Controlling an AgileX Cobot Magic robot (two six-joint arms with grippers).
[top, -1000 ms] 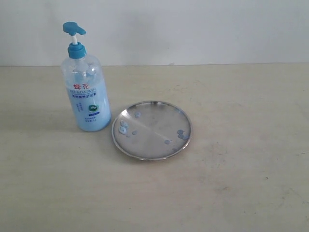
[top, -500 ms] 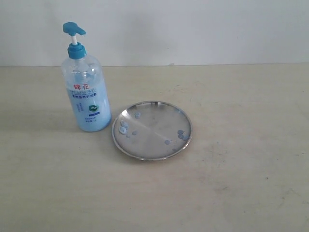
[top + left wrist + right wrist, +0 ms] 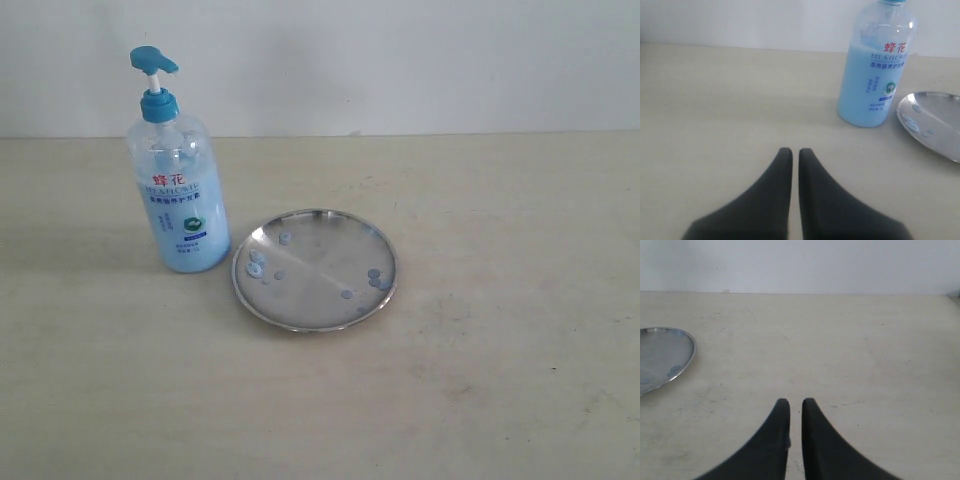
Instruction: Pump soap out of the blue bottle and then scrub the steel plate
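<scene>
The blue bottle (image 3: 178, 175) stands upright at the table's left, its bright blue pump head (image 3: 152, 60) on top; the left wrist view shows its body (image 3: 872, 70). Just to its right lies the steel plate (image 3: 315, 268), round and shiny, with small bluish soap drops (image 3: 257, 262) scattered on it. Its edge shows in the left wrist view (image 3: 935, 125) and the right wrist view (image 3: 662, 357). My left gripper (image 3: 791, 152) is shut and holds nothing, some way short of the bottle. My right gripper (image 3: 792, 402) is shut too, over bare table beside the plate. Neither gripper appears in the exterior view.
The pale beige table (image 3: 500, 380) runs back to a white wall (image 3: 400, 60). Nothing else stands on it in these views.
</scene>
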